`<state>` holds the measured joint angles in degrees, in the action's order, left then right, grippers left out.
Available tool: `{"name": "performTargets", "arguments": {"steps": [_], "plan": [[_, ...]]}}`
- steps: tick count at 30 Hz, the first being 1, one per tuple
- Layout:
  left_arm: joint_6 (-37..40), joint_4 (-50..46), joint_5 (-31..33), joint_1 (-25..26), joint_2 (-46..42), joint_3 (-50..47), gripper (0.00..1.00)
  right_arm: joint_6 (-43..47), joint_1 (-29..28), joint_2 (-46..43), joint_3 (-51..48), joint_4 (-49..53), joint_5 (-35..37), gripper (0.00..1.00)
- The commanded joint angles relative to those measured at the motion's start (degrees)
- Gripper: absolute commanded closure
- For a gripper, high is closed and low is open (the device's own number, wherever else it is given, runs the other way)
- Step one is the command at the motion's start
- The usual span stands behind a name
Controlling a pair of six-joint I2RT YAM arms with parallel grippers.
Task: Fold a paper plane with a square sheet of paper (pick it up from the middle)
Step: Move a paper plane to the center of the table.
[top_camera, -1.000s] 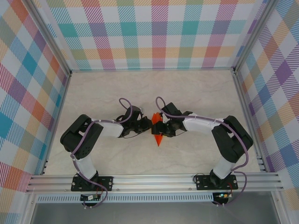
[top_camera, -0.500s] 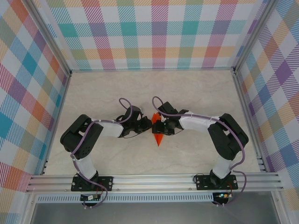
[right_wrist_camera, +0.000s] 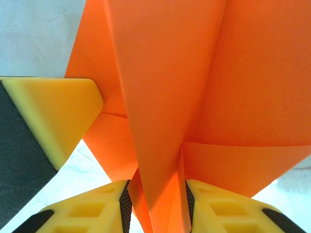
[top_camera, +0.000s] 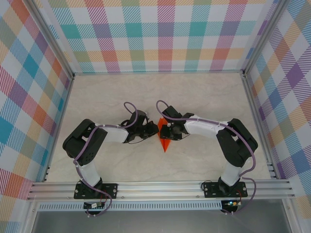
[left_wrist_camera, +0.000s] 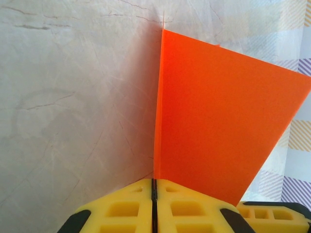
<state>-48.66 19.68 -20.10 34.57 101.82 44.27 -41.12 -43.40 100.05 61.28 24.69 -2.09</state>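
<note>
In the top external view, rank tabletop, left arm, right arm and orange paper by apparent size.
1. tabletop, largest.
2. left arm and right arm: look about alike, so not ranked against each other.
3. orange paper, smallest, partly covered by the arms.

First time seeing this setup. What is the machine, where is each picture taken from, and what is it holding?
Two robot arms are bolted at the near edge of a pale table. The overhead picture looks down on both; the other two come from a camera on each wrist. The left end effector, with yellow fingers, is shut on a partly folded orange paper. The right end effector has a folded ridge of that paper between its fingers; whether it pinches is unclear.
</note>
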Motion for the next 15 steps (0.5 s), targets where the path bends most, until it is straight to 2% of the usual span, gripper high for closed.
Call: {"name": "performTargets", "arguments": {"steps": [1, 9, 15], "plan": [[-0.26, 0.08, -0.12, -0.49, 0.12, -0.13, 0.91, -1.38, -0.72, 1.11, 1.71, 2.58, 1.74, 0.69], [-0.27, -0.30, -0.03, -0.47, -0.30, -0.15, 0.90, -2.72, -1.08, 3.42, 3.40, 3.47, 2.35, 0.72], [-0.55, -1.56, 1.38, -0.55, -2.52, -0.68, 0.82, -3.69, -1.12, 4.15, 3.76, 3.84, 3.27, 0.75]]}}
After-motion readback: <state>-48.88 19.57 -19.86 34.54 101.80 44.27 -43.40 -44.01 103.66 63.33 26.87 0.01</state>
